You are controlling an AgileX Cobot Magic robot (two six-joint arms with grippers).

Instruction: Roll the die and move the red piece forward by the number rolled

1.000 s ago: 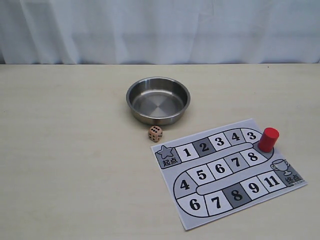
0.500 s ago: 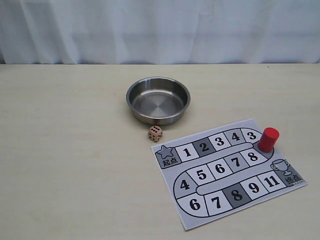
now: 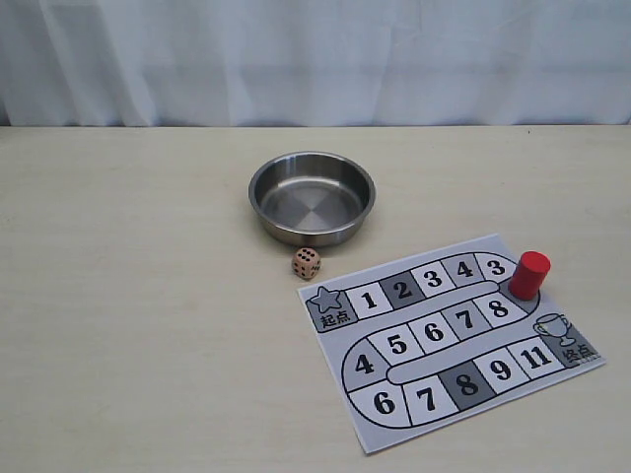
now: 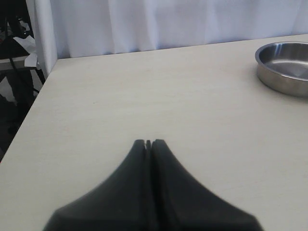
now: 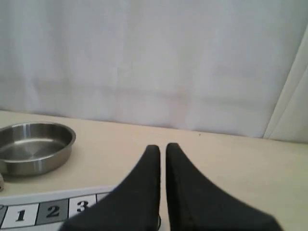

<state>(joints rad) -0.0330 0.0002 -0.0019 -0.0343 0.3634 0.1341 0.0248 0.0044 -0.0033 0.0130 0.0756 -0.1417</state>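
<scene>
The tan die (image 3: 306,262) lies on the table between the steel bowl and the paper game board (image 3: 449,335), its top face showing several dark pips. The red piece (image 3: 529,274) stands upright on the board's far right bend, just beside square 3. Neither gripper shows in the exterior view. My left gripper (image 4: 148,142) is shut and empty over bare table, left of the bowl. My right gripper (image 5: 162,148) has its fingers nearly together with nothing between them, short of the board's squares (image 5: 48,209). Its fingers hide the red piece in the right wrist view.
A round steel bowl (image 3: 312,195) sits empty behind the die; both wrist views show it as well (image 4: 286,67) (image 5: 33,147). A white curtain hangs behind the table. The table's left edge (image 4: 29,120) drops off near my left gripper.
</scene>
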